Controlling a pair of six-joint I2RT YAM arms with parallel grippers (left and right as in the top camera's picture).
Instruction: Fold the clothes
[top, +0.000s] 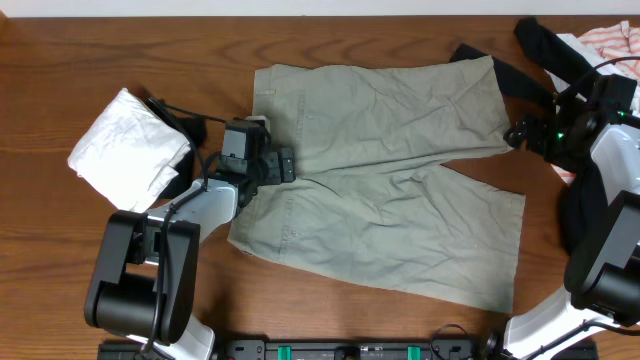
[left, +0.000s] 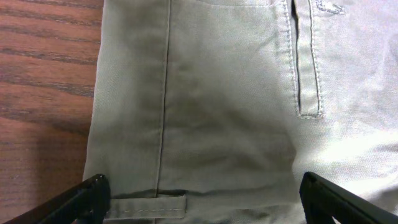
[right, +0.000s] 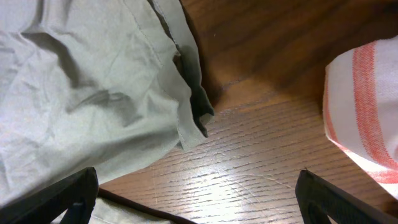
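The pale sage shorts (top: 390, 180) lie spread flat in the middle of the table, waistband to the left and both legs to the right. My left gripper (top: 282, 166) is open, low over the middle of the waistband. In the left wrist view its fingertips (left: 90, 198) straddle the waistband cloth (left: 217, 124) beside a belt loop (left: 149, 205). My right gripper (top: 519, 133) is open at the far leg's hem. In the right wrist view that hem (right: 186, 106) lies ahead and to the left, with bare wood between the fingertips (right: 333, 198).
A white folded cloth bundle (top: 130, 150) sits left of the shorts, beside the left arm. Black (top: 545, 45) and pink-and-white striped (top: 612, 40) garments lie at the back right near the right arm; the striped one (right: 367, 106) shows close to the right gripper.
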